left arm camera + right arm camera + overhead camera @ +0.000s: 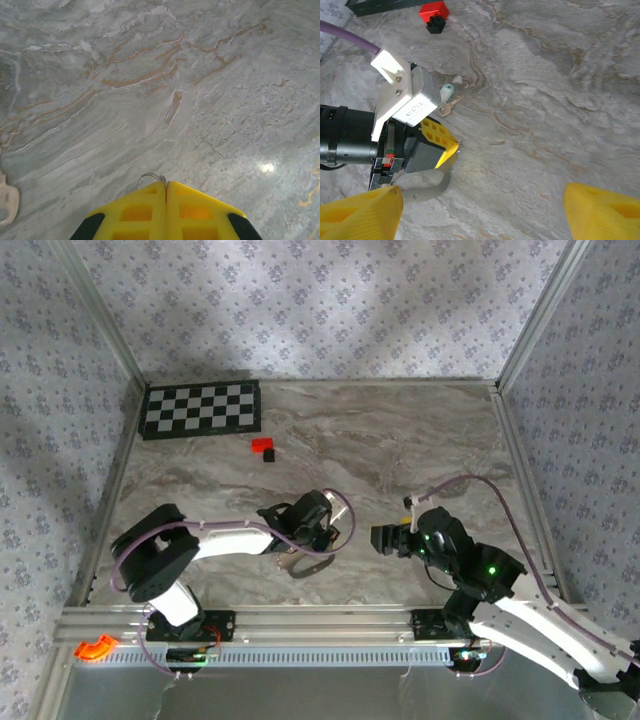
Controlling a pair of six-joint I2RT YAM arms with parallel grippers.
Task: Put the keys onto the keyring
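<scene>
One keyring (pixel 152 177) is peeping out as a thin silvery arch from the tip of the left gripper (pixel 166 184), whose yellow fingers are pressing together on it. Two keys are lying flat on the marble tabletop (pixel 560 100), showing in the right wrist view just past the left arm's white housing and apart from the ring. The right gripper (pixel 484 192) is hovering near, facing the left one, its fingers spreading wide with nothing between them. One pale grey shape (pixel 427 189) is curving over the table from under the left fingers; the views are leaving it unclear what it is.

The keys are looking light, thin, stiff and smooth, so they are probably going to skid on the marble rather than lift. Pinching one edge-on by the shank is seeming best, leaving the head free for threading. The ring is looking fine and stiff, likely keeping its shape when held.

Beyond those, one red block (pixel 434 10) is touching one black block (pixel 434 25), and one checkerboard (pixel 200 408) is lying at the far left
</scene>
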